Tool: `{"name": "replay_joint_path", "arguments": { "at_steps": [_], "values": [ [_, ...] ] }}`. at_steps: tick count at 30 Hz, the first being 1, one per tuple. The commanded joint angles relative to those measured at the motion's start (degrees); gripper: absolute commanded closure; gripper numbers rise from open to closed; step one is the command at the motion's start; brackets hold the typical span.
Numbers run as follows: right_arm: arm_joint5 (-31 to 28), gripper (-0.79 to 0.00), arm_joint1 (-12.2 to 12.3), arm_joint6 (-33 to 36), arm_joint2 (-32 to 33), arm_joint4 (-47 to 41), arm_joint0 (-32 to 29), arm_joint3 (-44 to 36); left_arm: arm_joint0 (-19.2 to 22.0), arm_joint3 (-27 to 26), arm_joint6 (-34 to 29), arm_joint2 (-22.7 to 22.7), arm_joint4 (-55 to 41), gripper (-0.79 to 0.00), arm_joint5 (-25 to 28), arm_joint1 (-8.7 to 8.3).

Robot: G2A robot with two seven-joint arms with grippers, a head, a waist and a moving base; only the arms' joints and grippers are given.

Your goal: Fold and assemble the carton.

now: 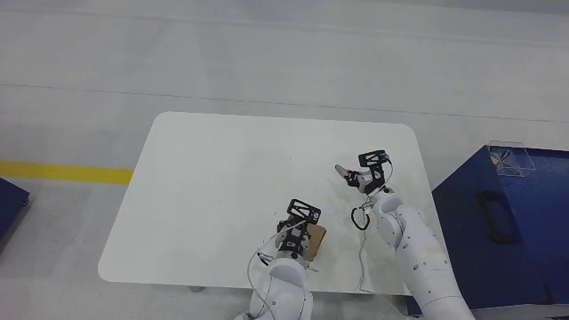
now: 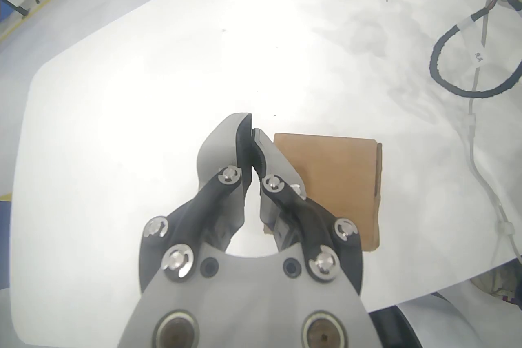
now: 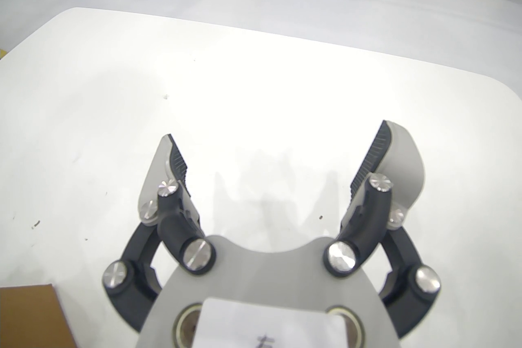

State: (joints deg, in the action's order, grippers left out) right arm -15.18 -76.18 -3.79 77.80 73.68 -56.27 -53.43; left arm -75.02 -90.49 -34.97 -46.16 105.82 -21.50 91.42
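Apparently readying a fold, the left gripper (image 2: 251, 125), closed and empty, sits just beside the flat carton (image 2: 338, 186) while the right gripper (image 3: 277, 133) hangs wide open, holding nothing.

The left gripper (image 2: 251, 132) hangs close in, jaws pressed together. The right gripper (image 3: 277, 134) sits farther out, jaws spread wide.

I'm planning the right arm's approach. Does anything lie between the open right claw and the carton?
Nothing visible does. The right claw hangs open over bare table, and the carton lies by the table edge nearest the robot. The shut left claw sits at the carton's far side, off that path.
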Motion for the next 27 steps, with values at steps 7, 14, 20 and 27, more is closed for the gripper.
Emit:
{"name": "replay_joint_path", "arguments": {
  "at_steps": [7, 14, 20, 27],
  "values": [
    [0.0, -0.785, 0.0, 0.0, 0.0, 0.0, 0.0, 0.0, 0.65, 1.57, 0.88, 0.92, 0.49, 0.0, 0.75, 0.77],
    [0.0, -0.785, 0.0, 0.0, 0.0, 0.0, 0.0, 0.0, 3.11, 5.96, -0.74, 1.51, -0.63, 0.0, 3.24, 1.71],
    [0.0, -0.785, 0.0, 0.0, 0.0, 0.0, 0.0, 0.0, 5.38, 8.71, -2.2, 2.35, -0.17, 0.0, 2.42, 2.77],
    [0.0, -0.785, 0.0, 0.0, 0.0, 0.0, 0.0, 0.0, 4.6, 8.25, -3.15, 3.21, 3.16, 0.0, 1.44, 3.3]
  ]
}}
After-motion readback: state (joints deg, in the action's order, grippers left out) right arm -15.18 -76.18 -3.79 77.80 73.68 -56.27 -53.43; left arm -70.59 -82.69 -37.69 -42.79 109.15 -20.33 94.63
